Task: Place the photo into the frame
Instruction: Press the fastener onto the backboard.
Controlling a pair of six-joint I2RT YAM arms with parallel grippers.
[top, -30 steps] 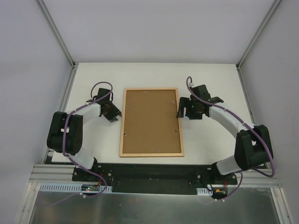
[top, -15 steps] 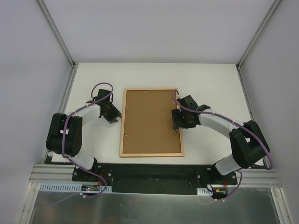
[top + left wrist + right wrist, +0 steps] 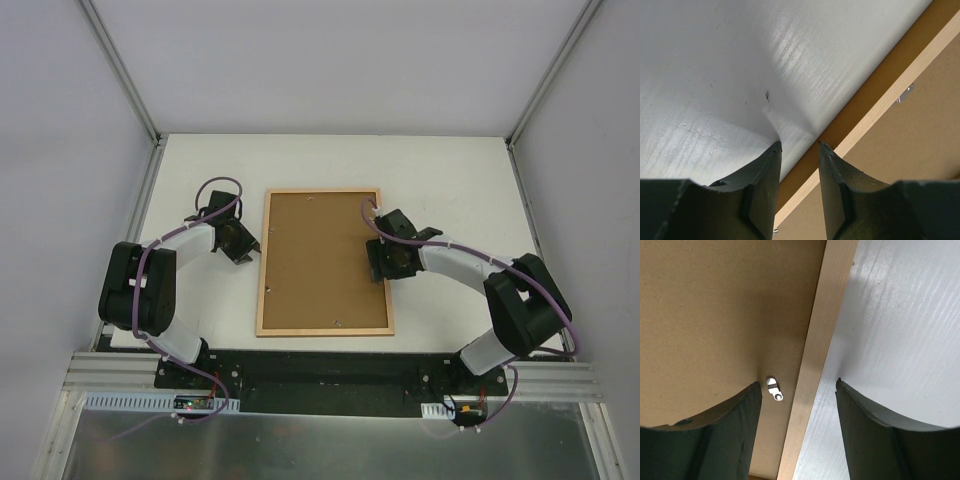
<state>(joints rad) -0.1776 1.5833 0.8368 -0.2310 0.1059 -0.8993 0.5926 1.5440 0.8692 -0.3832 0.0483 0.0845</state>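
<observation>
Your frame (image 3: 261, 285) lies flat at the middle of the table (image 3: 450, 170), paler wood up, with the brown backing board (image 3: 320, 260) set inside it. Your left gripper (image 3: 245, 250) sits low at the frame's 9 o'clock, just outside the rail, its fingers slightly apart with nothing between them. Your right gripper (image 3: 799, 385) is at 3 o'clock, fingers apart astride the rail, with a small metal clip (image 3: 774, 388) beside the finger over the board.

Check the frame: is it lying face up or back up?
Back up: the brown backing board fills the frame, and a metal tab shows beside its pale rail.
</observation>
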